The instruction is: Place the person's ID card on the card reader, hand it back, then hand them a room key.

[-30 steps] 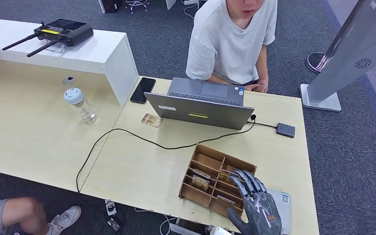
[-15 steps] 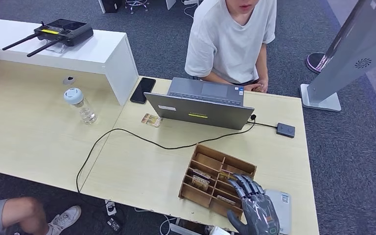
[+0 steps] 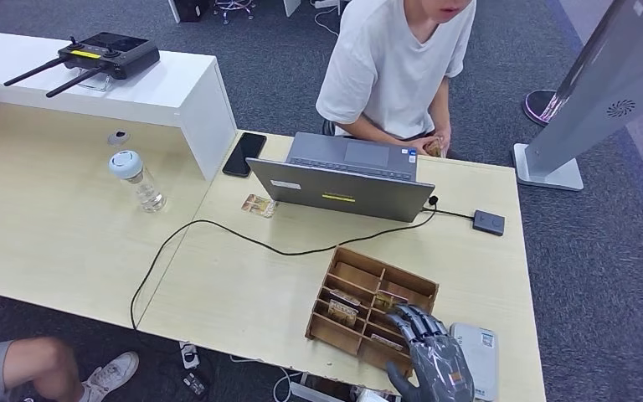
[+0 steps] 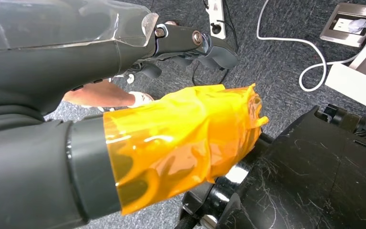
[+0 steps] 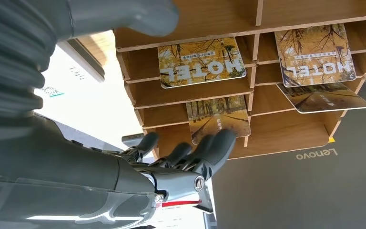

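Key pickup stage, ID steps apparently done.
Right hand (image 3: 432, 356) spread, empty, over key tray (image 3: 360, 276) at 5 o'clock; handover left.

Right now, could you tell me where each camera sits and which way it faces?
Head view: high, looking down at the desk; right hand over the wooden card tray.
Left wrist view: faces the floor; left hand under orange film.
Right wrist view: behind the right hand, facing the tray's hotel cards.
Head and right wrist views share hand and tray.
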